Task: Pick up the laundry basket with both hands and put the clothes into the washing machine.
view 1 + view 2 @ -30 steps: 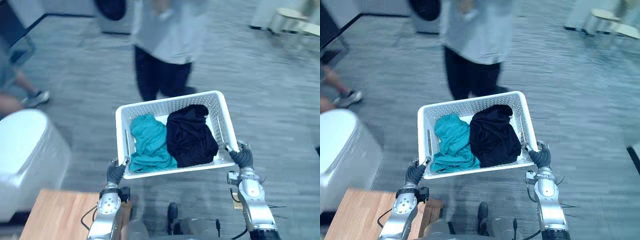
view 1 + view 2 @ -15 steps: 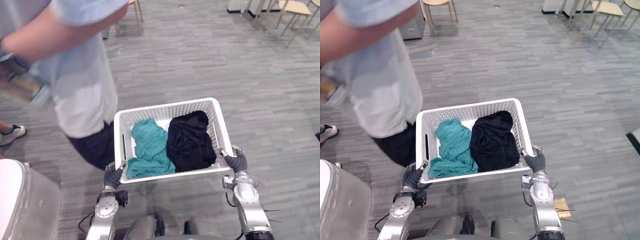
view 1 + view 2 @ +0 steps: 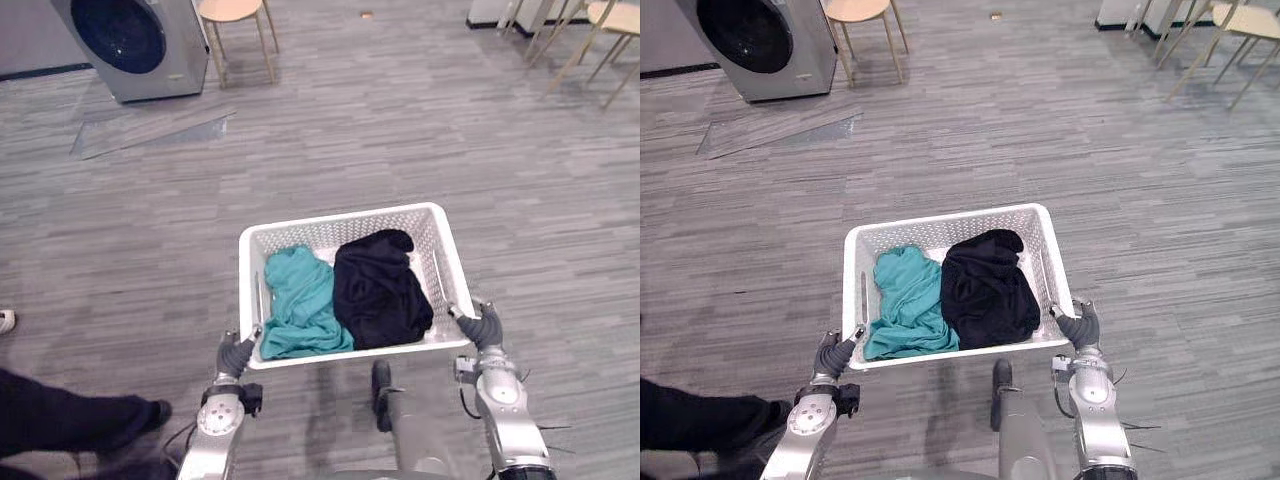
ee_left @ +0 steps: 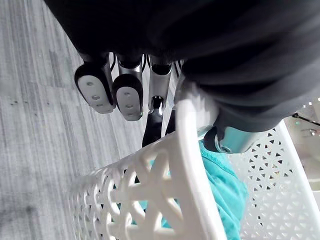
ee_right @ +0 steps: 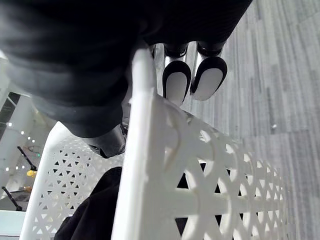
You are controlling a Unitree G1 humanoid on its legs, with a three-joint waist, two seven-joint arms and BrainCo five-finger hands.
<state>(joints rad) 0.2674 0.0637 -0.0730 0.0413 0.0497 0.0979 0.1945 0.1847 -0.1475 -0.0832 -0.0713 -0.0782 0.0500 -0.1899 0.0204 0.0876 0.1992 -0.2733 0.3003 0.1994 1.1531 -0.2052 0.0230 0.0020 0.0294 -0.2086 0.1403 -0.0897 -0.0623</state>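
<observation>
I hold a white perforated laundry basket (image 3: pixel 345 218) off the floor in front of me. My left hand (image 3: pixel 234 355) is shut on its near left corner, my right hand (image 3: pixel 487 328) on its near right corner. In the left wrist view the fingers (image 4: pixel 125 95) curl over the outside of the rim (image 4: pixel 192 165), and the thumb sits inside. The right wrist view shows the same grip, fingers (image 5: pixel 177 82) round the rim (image 5: pixel 145 150). A teal garment (image 3: pixel 300 305) lies in the left half, a black garment (image 3: pixel 380 290) in the right. The washing machine (image 3: pixel 135 40), grey with a dark round door, stands far ahead to the left.
A wooden stool (image 3: pixel 232 12) stands just right of the machine. Chairs (image 3: pixel 600 30) stand at the far right. A person's dark-trousered leg (image 3: pixel 60 420) lies at the lower left, with a shoe (image 3: pixel 5 320) at the left edge. A loose floor panel (image 3: pixel 150 130) lies before the machine.
The washing machine, partly hidden before, has come into clear view at the far left. The person who stood before the basket is now at the lower left. Both hands still hold the basket.
</observation>
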